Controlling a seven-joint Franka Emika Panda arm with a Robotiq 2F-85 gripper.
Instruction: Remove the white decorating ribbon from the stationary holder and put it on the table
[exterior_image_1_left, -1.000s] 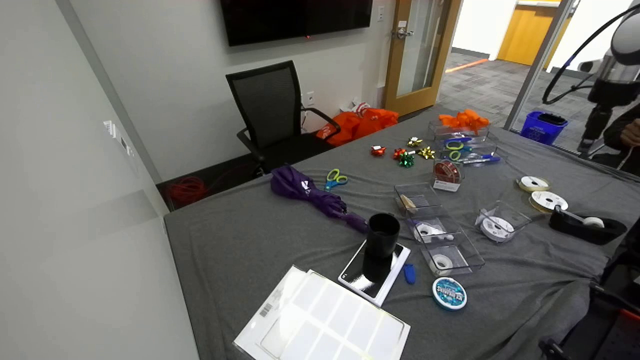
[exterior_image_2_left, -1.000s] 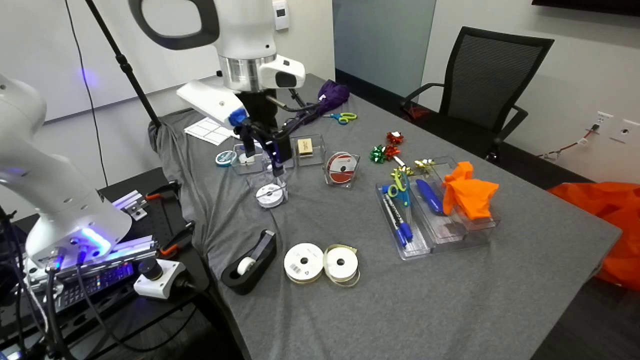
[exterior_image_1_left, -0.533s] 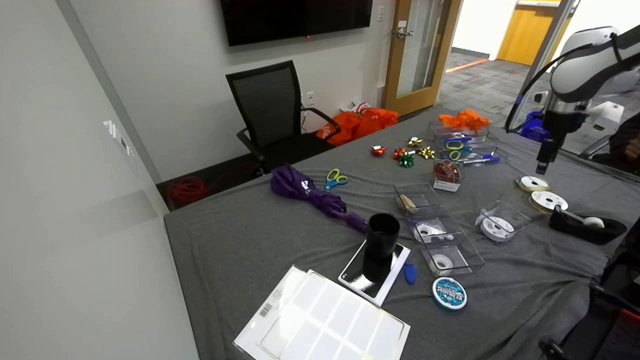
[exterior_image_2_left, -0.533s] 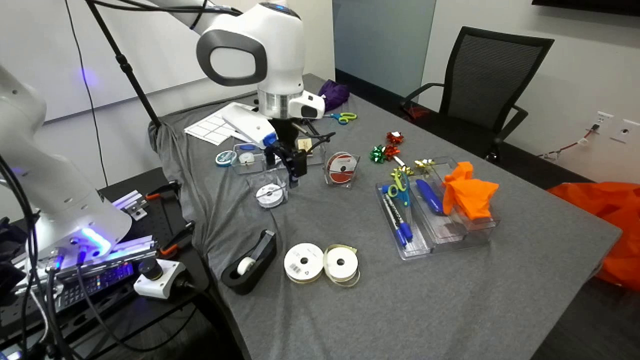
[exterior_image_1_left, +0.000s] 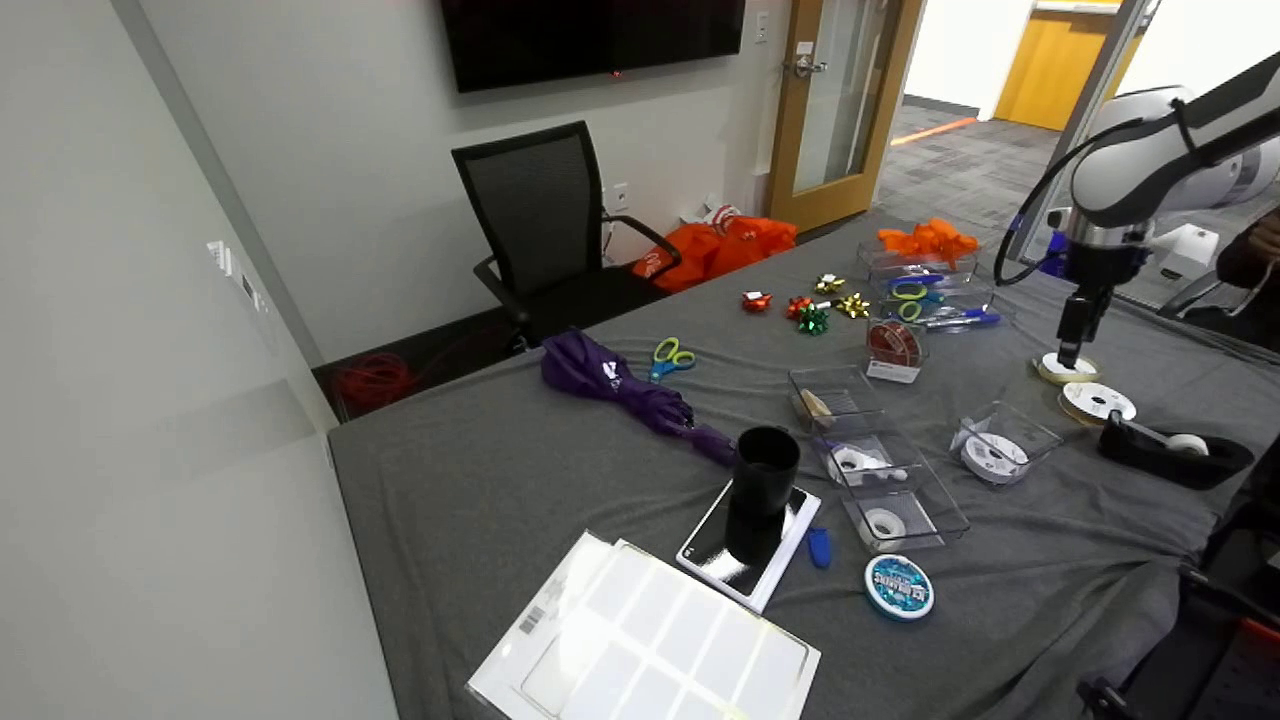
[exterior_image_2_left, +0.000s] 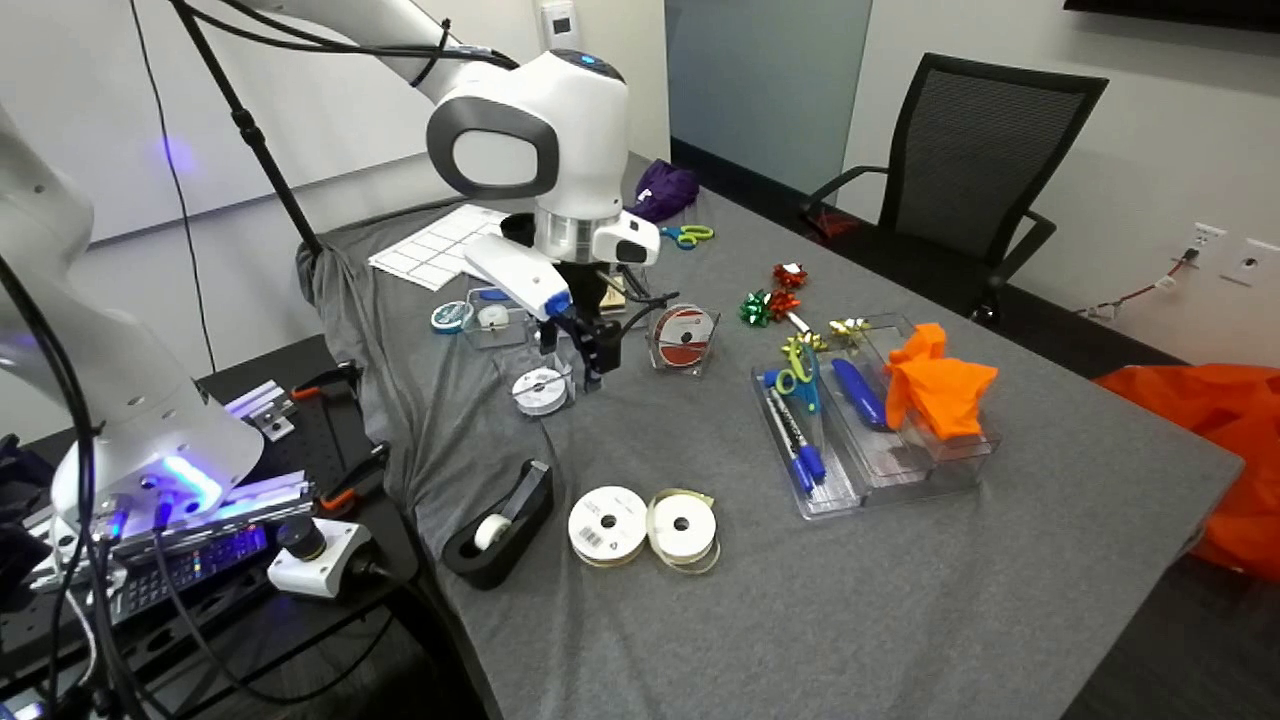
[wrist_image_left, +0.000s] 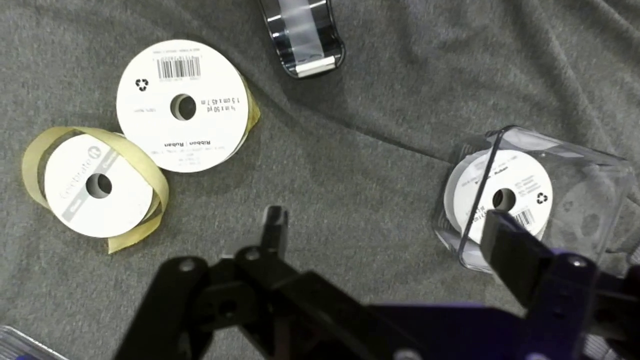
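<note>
Gold shows round the small spool (wrist_image_left: 92, 207), far left in my wrist view; big spool (wrist_image_left: 197, 132) hard beside it. Dispenser (wrist_image_left: 302, 37) next, upper middle. What's new is the arm (exterior_image_2_left: 585, 110): in both exterior views it has swung across and come lower over the table (exterior_image_2_left: 900, 600) within the last second. Gripper (wrist_image_left: 387, 220) now hangs mid-view, fingers (wrist_image_left: 515, 257) spread wide, nothing held. Far right, white ribbon (wrist_image_left: 522, 175) still lies in its clear holder (wrist_image_left: 575, 155); one finger overlaps both from my angle, contact I can't tell. Reads as approach, removal not begun. I'd shift right, then down, pinching ribbon alone; holder may drag along.
</note>
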